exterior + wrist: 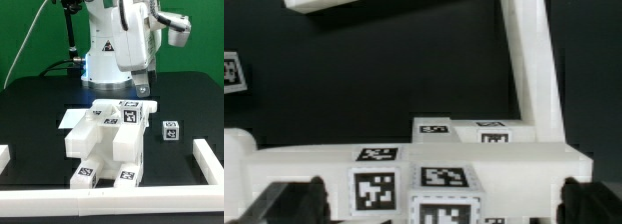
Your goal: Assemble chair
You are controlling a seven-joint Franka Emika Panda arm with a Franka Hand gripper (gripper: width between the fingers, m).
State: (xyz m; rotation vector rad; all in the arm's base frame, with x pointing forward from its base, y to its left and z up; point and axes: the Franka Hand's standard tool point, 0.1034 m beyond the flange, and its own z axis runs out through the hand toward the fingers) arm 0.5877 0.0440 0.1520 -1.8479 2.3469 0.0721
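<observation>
Tagged white slabs of the chair filled the lower part of the wrist view, the assembly lying on the black table inside the border rails. Above it, the gripper hung with jaws spread wide, grasping nothing, apparently positioned to reach a part. One loose tagged block sat just beside the assembly.

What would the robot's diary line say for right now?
pincer: open, holding nothing | position: above the chair assembly | loose tagged block: on table, exterior view's right of assembly | border rail: untouched
</observation>
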